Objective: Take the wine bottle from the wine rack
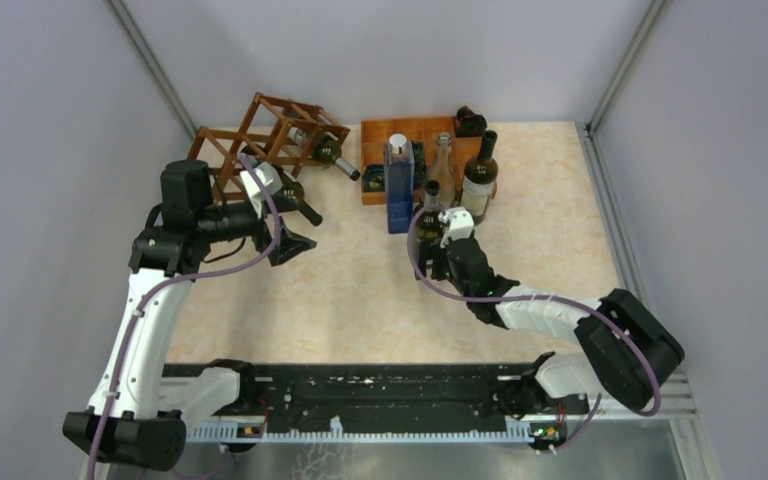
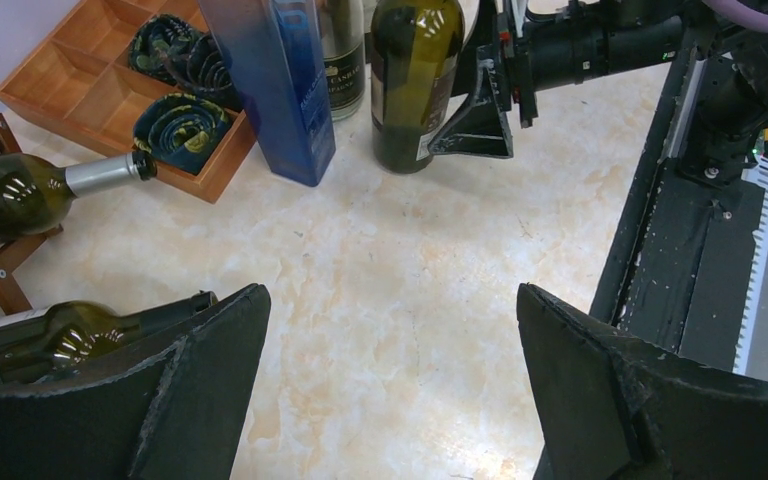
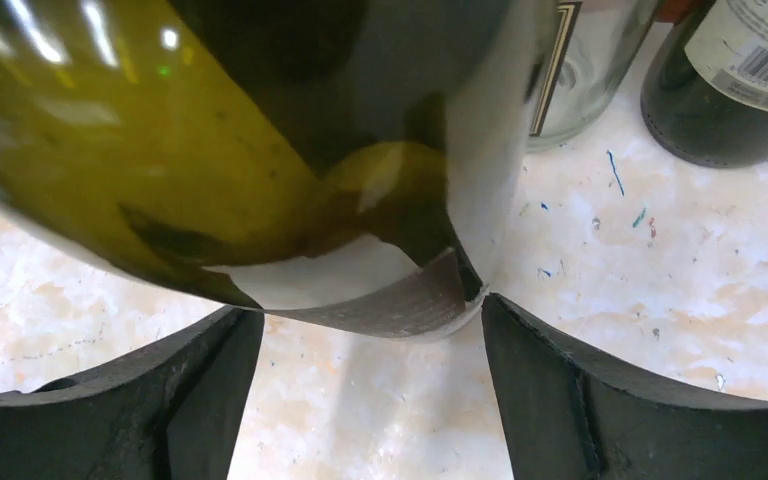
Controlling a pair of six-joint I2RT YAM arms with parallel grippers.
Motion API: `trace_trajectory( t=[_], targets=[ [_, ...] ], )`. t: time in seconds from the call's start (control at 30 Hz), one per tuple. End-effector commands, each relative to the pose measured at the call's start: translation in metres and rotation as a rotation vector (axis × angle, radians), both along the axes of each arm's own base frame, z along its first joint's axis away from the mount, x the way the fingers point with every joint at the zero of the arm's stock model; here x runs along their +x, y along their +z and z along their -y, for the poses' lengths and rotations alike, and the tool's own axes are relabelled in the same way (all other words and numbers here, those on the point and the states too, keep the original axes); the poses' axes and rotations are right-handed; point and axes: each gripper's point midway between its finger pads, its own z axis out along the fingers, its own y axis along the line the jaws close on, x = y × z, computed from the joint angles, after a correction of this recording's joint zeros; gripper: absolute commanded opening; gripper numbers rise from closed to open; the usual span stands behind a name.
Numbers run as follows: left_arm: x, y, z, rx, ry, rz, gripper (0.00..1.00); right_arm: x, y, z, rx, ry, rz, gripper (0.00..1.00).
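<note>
The reddish-brown lattice wine rack [image 1: 270,140] stands at the back left. One green wine bottle [image 2: 30,190] with a silver neck lies in it. A second green bottle [image 2: 70,335] lies low in the rack, right beside the left finger of my left gripper [image 2: 390,290]. That gripper [image 1: 302,228] is open wide over bare table. Another green bottle [image 1: 431,205] stands on the table off the rack. My right gripper [image 3: 372,305] is closed on this bottle's [image 3: 210,130] base. Its right fingertip [image 3: 500,315] touches the label edge, and table shows between the fingers.
An orange-brown compartment tray [image 1: 380,135] sits at the back with rolled dark cloths [image 2: 182,125] in it. Before it stand a tall blue bottle [image 1: 398,185], a clear bottle [image 1: 444,165] and a dark labelled bottle [image 1: 480,180]. The black rail [image 1: 380,400] runs along the near edge.
</note>
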Motion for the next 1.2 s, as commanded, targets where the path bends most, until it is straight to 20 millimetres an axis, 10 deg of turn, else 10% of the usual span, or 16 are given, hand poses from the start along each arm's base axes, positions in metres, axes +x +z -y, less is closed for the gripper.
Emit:
trace_trajectory(
  t=[0.0, 0.23, 0.53, 1.17],
  targets=[
    [-0.003, 0.008, 0.000, 0.010, -0.011, 0.034, 0.99, 0.026, 0.038, -0.021, 0.068, 0.024, 0.120, 0.77],
    [-0.001, 0.006, -0.001, 0.014, -0.012, 0.037, 0.99, 0.034, 0.029, -0.026, 0.058, 0.019, 0.119, 0.70],
    [0.011, -0.019, -0.009, 0.107, -0.002, 0.073, 0.99, 0.033, 0.031, -0.012, 0.058, -0.049, 0.122, 0.93],
    [0.081, -0.147, -0.044, 0.685, -0.218, 0.273, 0.99, -0.060, 0.063, 0.000, 0.180, 0.031, 0.000, 0.99]
  ],
)
